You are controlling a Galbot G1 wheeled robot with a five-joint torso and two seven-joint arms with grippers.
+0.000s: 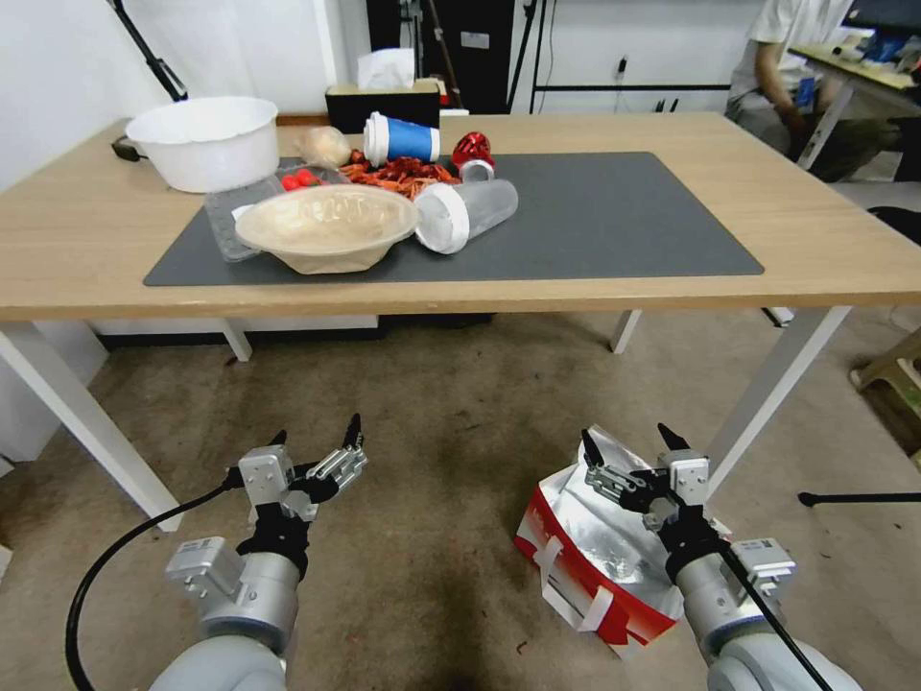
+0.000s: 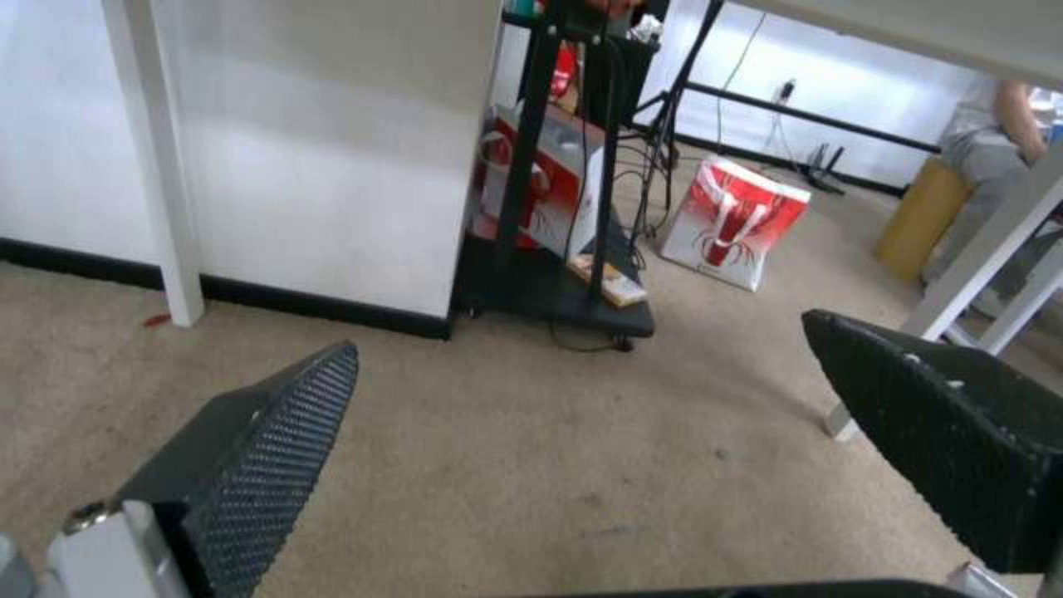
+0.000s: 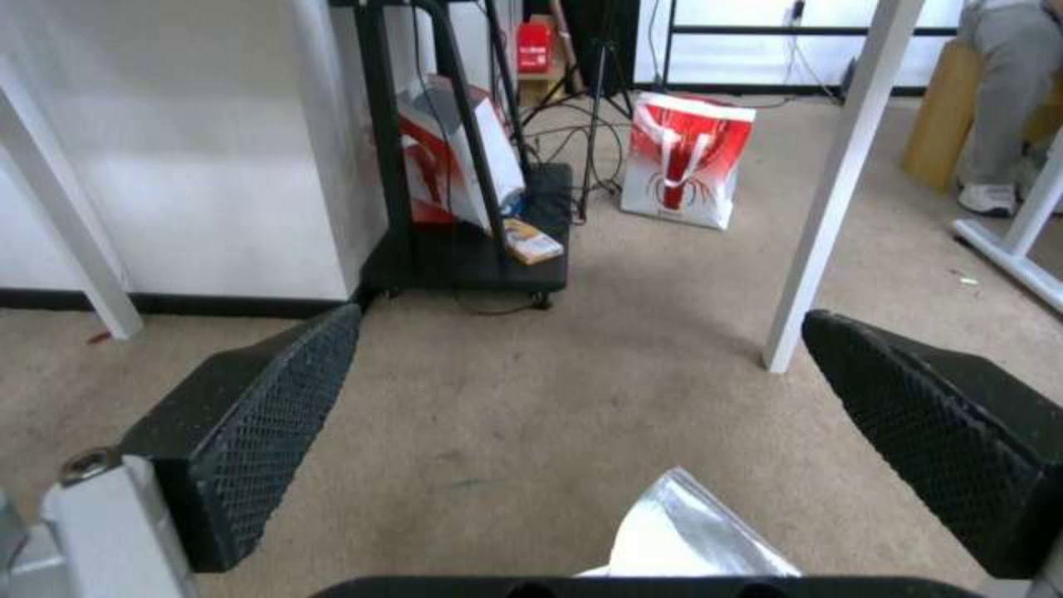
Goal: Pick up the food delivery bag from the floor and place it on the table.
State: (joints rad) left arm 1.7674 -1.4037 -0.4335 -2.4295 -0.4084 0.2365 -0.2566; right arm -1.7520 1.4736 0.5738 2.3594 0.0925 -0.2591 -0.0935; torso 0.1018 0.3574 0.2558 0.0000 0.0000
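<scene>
Floor under both spread-jawed grippers, right gripper over food delivery bag, foil tip wrist-side.

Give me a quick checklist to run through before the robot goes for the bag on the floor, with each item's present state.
1. Right gripper open: ok, fingers spread wide.
2. Right gripper lined up with the bag: ok, it hovers above the open foil-lined top, not touching it.
3. Bag standing upright: ok, it stands on the floor with its mouth gaping.
4. Strap handles reachable: cannot tell, they lie flat against the red side.
5. Left gripper out of the way: ok, open over bare floor, well apart from the bag.
6. Free room on the table: ok, the right part of the grey mat is bare.
</scene>
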